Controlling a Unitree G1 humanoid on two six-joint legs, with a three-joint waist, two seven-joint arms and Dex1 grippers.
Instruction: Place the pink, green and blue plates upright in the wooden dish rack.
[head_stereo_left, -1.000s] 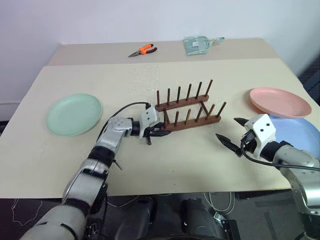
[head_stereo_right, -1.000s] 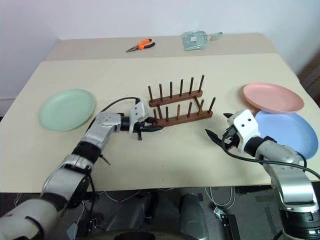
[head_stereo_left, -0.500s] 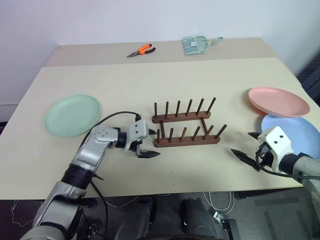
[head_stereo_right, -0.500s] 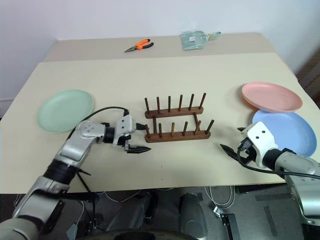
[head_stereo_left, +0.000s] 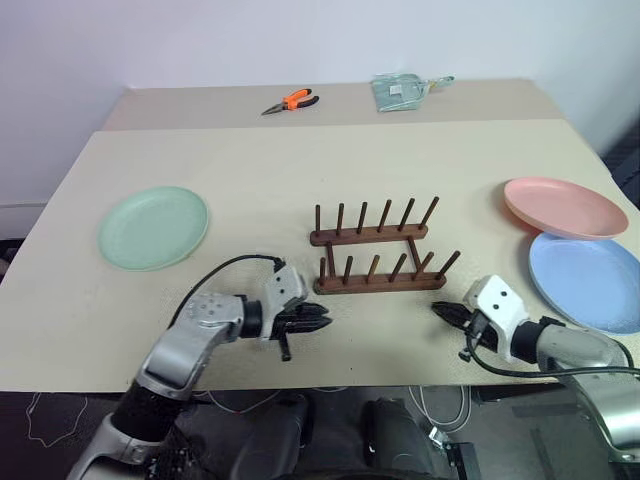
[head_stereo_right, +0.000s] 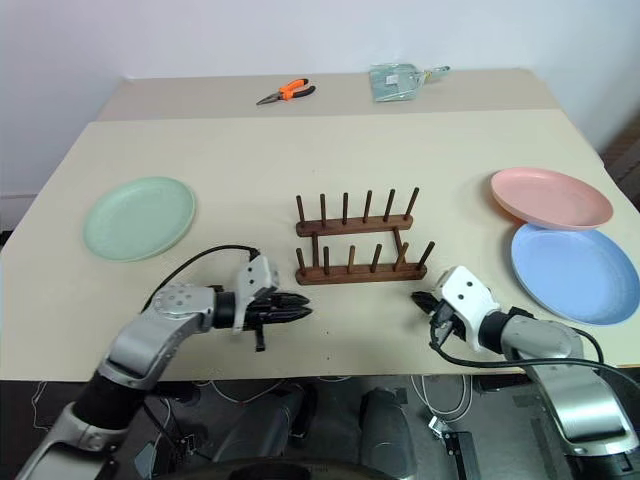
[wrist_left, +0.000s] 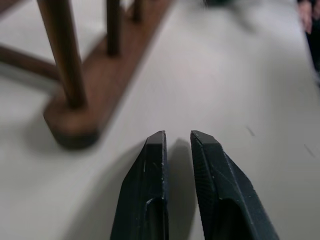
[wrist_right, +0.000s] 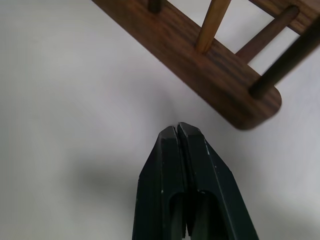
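The wooden dish rack (head_stereo_left: 380, 252) stands empty mid-table, its pegs upright. The green plate (head_stereo_left: 152, 227) lies flat at the left. At the right the pink plate (head_stereo_left: 563, 207) lies flat with the blue plate (head_stereo_left: 585, 280) just in front of it. My left gripper (head_stereo_left: 322, 322) is low over the table just off the rack's near left end (wrist_left: 95, 85), its fingers (wrist_left: 150, 165) drawn almost together with nothing between them. Pointing at the rack's near right end (wrist_right: 220, 75), my right gripper (head_stereo_left: 442, 312) is shut and empty.
Orange-handled pliers (head_stereo_left: 288, 101) and a clear packet (head_stereo_left: 403, 90) lie on the second table at the back. The table's front edge (head_stereo_left: 350, 378) runs close beneath both arms.
The rack, skewed a second ago with my left gripper at its end, now lies square. Both arms have drawn back toward the front edge. The right gripper has shut; the left opened, then closed.
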